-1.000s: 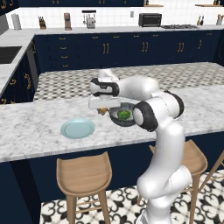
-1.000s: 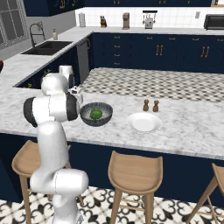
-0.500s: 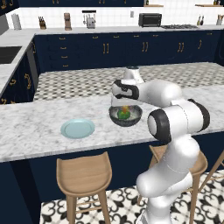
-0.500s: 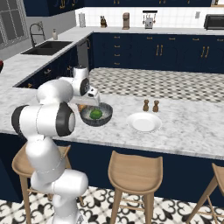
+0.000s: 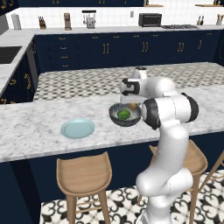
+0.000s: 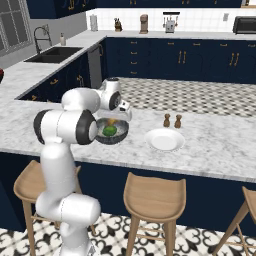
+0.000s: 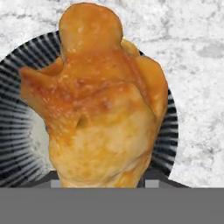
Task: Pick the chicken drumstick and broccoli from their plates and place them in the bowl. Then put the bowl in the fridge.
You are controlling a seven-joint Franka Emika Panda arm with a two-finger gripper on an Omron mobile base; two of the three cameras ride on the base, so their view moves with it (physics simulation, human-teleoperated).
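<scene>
My gripper [image 5: 131, 103] hangs just above the dark speckled bowl [image 5: 114, 118], shut on the golden-brown chicken drumstick [image 7: 100, 109]. In the hand view the drumstick hides the fingertips, with the bowl's dark rim [image 7: 168, 131] behind it. The green broccoli [image 5: 124, 114] lies inside the bowl [image 6: 120, 137], and a bit of orange drumstick [image 6: 113, 121] shows over its far rim. The pale blue plate [image 5: 77, 128] sits bare to the bowl's left. The white plate [image 6: 164, 139] sits bare to its right. The fridge is out of view.
Two small brown shakers [image 6: 172, 121] stand behind the white plate on the marble island counter [image 5: 30, 131]. Wooden stools [image 5: 84, 176] stand under the counter's near edge. Navy cabinets and a sink [image 6: 52, 53] line the far walls.
The hand has swung rightward in the left base view, from beside the bowl's left rim to above its far right side, carrying the drumstick. The bowl, broccoli and plates have stayed put.
</scene>
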